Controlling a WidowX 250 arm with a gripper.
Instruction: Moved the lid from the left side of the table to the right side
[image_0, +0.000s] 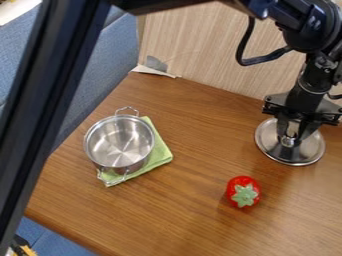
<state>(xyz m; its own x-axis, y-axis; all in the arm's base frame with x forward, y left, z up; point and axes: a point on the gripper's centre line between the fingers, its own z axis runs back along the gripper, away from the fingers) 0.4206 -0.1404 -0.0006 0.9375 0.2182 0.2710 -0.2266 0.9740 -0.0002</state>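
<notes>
Lid, round smooth metal, beneath hand.

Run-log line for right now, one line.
lid: on table, right side | pincer: at lid knob | pot: left, uncovered, on green cloth | red tomato: between pot and lid, nearer lid

Light is fairly bright, soft, mostly even. Can't pin the source. Metal lid under the pincer shows pale glints and dark reflections. Steel pot, image-left of the pincer, has bright streaks inside. Surface has a mild sheen between them, soft darker patch below the pincer. Small highlights on the red object nearer the camera than the pincer.
</notes>
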